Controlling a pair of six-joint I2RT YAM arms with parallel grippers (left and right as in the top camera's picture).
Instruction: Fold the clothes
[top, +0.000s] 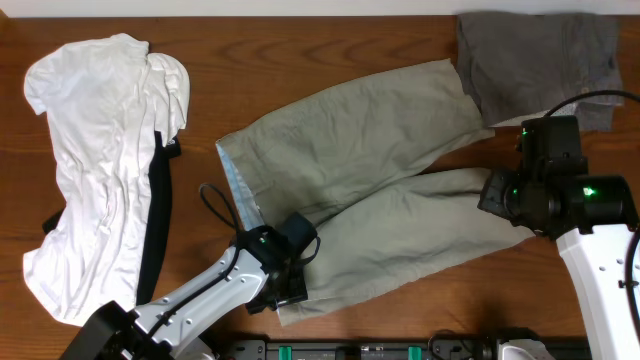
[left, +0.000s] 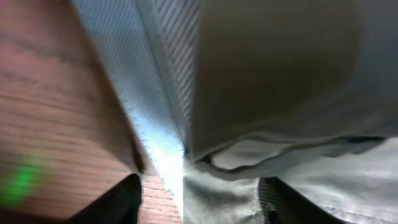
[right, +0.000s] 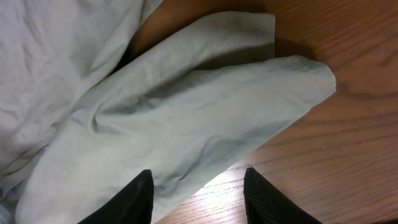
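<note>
The khaki shorts (top: 370, 170) lie spread across the middle of the table, the waistband with its pale blue lining (top: 238, 190) at the left and both legs pointing right. My left gripper (top: 290, 262) is open at the waistband's near corner; in the left wrist view its fingers (left: 199, 199) straddle the blue lining edge (left: 158, 137) and khaki cloth. My right gripper (top: 500, 195) is open over the hem of the nearer leg; in the right wrist view the fingers (right: 198, 194) hang above that leg's edge (right: 186, 118).
A white T-shirt (top: 105, 170) over a dark garment lies at the left. Darker grey shorts (top: 535, 60) lie at the back right, touching the far leg. Bare wood table (top: 300, 40) shows at the back and near the front edge.
</note>
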